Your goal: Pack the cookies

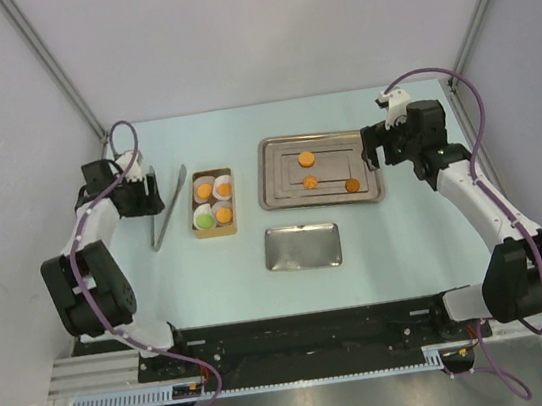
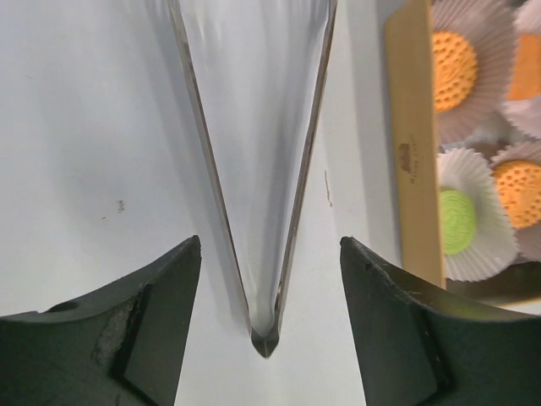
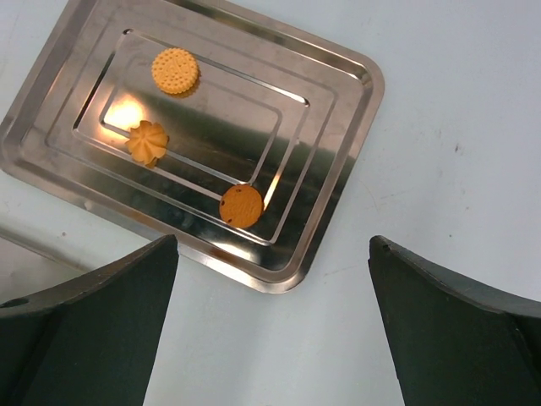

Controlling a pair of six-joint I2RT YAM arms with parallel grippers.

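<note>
Left hand (image 2: 269,241), fingers parted, straddles the joined end of the tongs (image 2: 265,337) without touching either blade and holds nothing. Just beside the tongs lies the box (image 2: 412,127), its four paper cups (image 2: 483,254) each filled: three orange cookies (image 2: 454,71) and a green one (image 2: 456,222). Right hand (image 3: 273,240), spread wide and empty, hangs over the desk (image 3: 456,101) at the edge of the tray (image 3: 338,127). Three unpacked cookies lie well apart on the tray: a pale dotted disc (image 3: 176,71), a ridged flower shape (image 3: 147,142) and a darker plain disc (image 3: 242,205). All are small, flat and thin against the steel. They are probably light, stiff and brittle, likely to crumble under a hard squeeze and to skid on the polished metal. The best hold appears to be across the rim, edge to edge, with the tongs' tips and light pressure, since the flat faces offer nothing to pinch.
</note>
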